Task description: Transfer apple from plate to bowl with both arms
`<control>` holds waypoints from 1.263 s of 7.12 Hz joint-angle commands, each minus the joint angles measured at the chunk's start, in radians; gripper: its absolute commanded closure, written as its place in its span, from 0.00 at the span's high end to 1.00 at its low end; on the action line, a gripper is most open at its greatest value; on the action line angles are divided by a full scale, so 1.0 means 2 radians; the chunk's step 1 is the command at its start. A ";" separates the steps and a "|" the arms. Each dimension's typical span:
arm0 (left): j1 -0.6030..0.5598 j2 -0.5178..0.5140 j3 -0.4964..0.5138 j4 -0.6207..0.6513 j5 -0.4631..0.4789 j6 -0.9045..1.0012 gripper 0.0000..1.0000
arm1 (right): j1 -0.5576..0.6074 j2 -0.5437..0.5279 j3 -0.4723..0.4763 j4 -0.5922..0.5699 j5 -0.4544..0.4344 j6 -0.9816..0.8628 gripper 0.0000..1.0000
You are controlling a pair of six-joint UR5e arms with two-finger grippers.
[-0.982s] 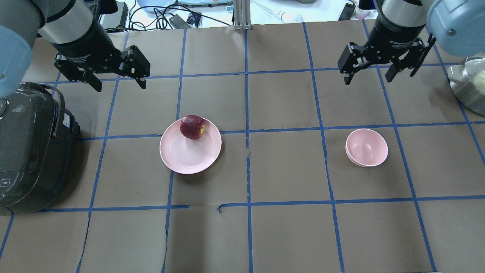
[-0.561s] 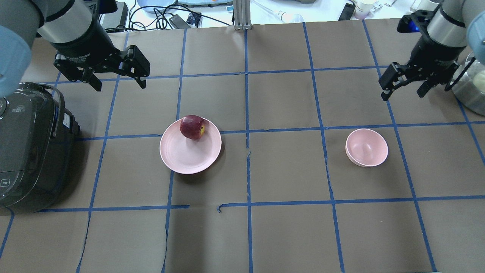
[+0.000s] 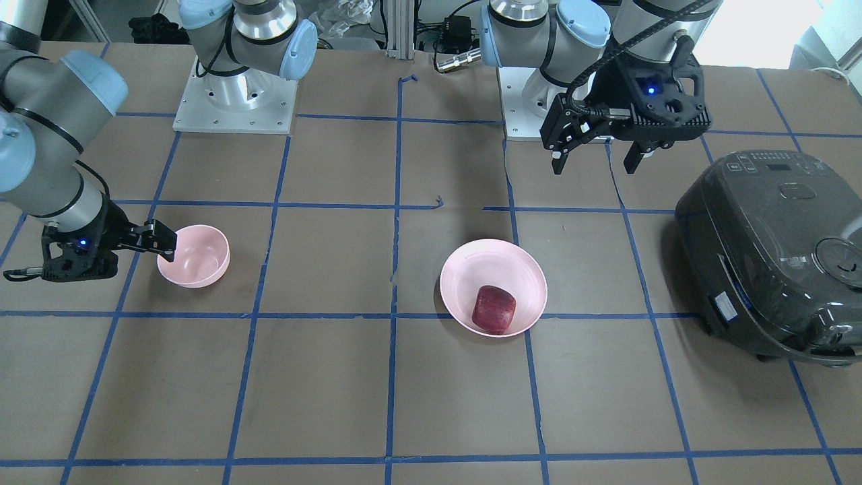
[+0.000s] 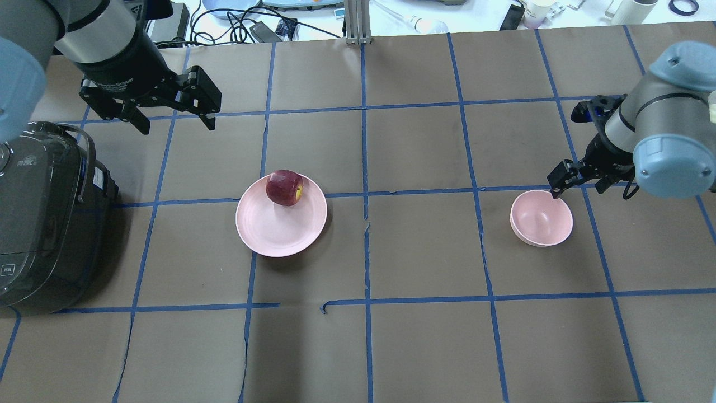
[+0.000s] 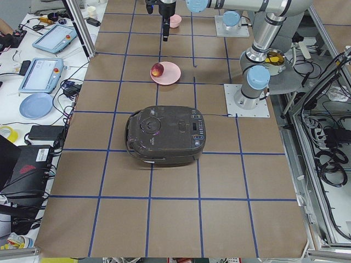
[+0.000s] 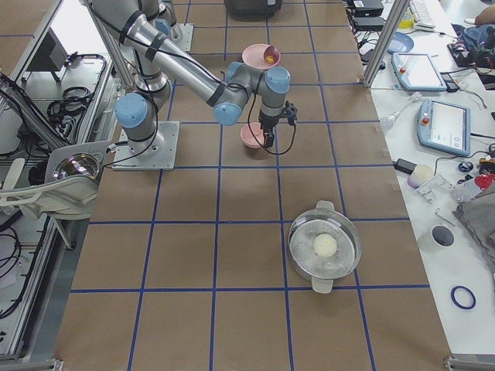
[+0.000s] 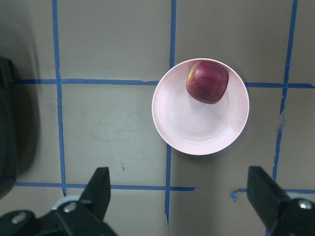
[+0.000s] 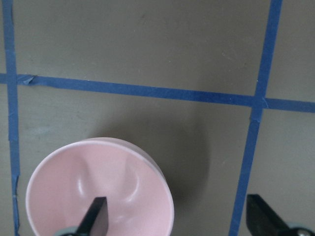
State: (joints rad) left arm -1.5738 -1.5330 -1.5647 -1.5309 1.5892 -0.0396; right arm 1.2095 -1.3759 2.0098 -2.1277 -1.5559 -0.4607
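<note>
The apple (image 4: 284, 188) sits on the plate (image 4: 277, 232), on the side away from the robot, and the left gripper (image 4: 177, 123) hangs high over the table with fingers spread. The right wrist view shows the right gripper (image 8: 178, 206) spread across the bowl's (image 8: 69, 187) rim, one finger over the inside and one outside. White lettering on the left gripper is too small to read.

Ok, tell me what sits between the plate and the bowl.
Nothing stands there. In the overhead view, the stretch from the plate to the bowl is bare brown table, crossed only by blue tape lines.
</note>
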 commanded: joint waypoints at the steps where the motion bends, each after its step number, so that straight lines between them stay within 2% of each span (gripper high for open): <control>1: 0.000 0.000 0.000 0.001 0.000 0.000 1.00 | 0.000 0.031 0.017 -0.037 0.001 0.002 0.94; 2: 0.000 0.000 0.000 0.000 0.000 0.000 1.00 | 0.000 0.034 0.018 -0.031 -0.001 0.003 0.70; 3: 0.000 0.000 0.000 0.000 0.000 0.001 1.00 | 0.000 0.034 0.022 -0.029 -0.001 0.004 0.30; 4: 0.001 0.000 0.000 0.000 0.000 0.000 1.00 | 0.000 0.034 0.022 -0.029 -0.002 0.000 0.00; 7: 0.001 0.000 0.000 0.000 0.000 0.001 1.00 | 0.004 0.025 0.017 0.001 0.003 0.003 0.00; 9: 0.001 0.000 -0.001 0.000 0.000 0.001 1.00 | 0.010 0.021 0.000 0.017 0.035 0.006 0.00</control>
State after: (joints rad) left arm -1.5732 -1.5335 -1.5656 -1.5309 1.5892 -0.0385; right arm 1.2213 -1.3286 2.0333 -2.1220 -1.5139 -0.4520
